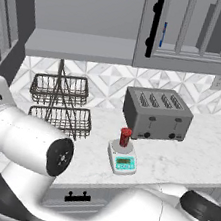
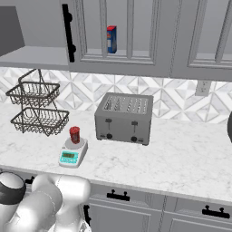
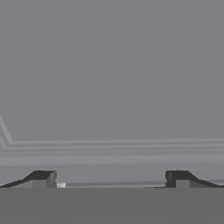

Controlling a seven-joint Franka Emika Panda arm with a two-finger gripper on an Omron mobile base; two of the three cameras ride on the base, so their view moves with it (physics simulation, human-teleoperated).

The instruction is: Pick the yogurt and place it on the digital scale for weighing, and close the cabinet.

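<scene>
The yogurt (image 1: 125, 137), a small red cup, stands upright on the round plate of the digital scale (image 1: 122, 157), on the marble counter in front of the toaster. Both appear again in the right base view: yogurt (image 2: 74, 134), digital scale (image 2: 72, 152). Overhead, the cabinet (image 1: 195, 35) has its right door shut, with a black bar handle, while the left bay (image 1: 82, 12) stands open. My gripper (image 3: 110, 179) is open, nothing between its fingertips (image 3: 41, 177), and it faces a grey grooved panel at very close range.
A grey toaster (image 1: 156, 114) sits behind the scale. A two-tier wire basket stand (image 1: 60, 104) is at the counter's left. A red-and-blue box (image 2: 111, 39) stands behind the cabinet glass. Drawers with black handles (image 2: 118, 195) run below the counter edge.
</scene>
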